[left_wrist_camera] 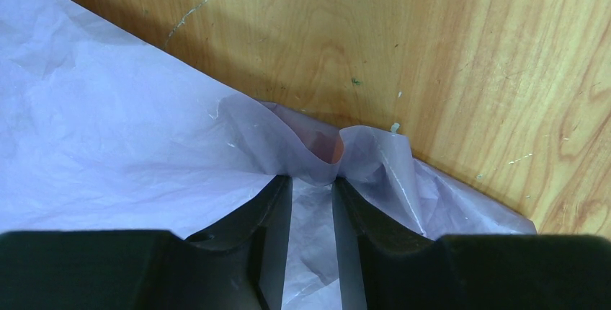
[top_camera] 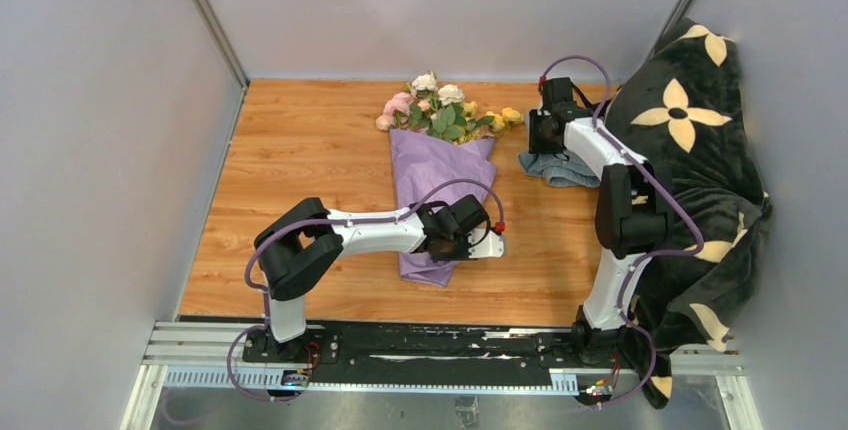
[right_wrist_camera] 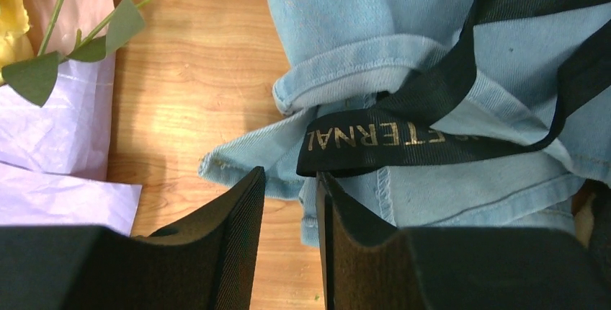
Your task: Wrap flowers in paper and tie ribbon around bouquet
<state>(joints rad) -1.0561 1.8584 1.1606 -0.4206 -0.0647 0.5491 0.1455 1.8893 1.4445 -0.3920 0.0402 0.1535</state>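
The left arm (top_camera: 370,233) lies low with its elbow bent, reaching right over the near half of the desk (top_camera: 300,150), the left tool (left_wrist_camera: 312,187) with fingers a narrow gap apart, while the right arm (top_camera: 620,210) stretches toward the far right corner, the right tool (right_wrist_camera: 290,180) angled down, jaws partly open.

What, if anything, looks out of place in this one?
The ribbon lies draped over a crumpled blue cloth right of the bouquet, not tied around it. The paper puckers between the jaws of the left gripper.
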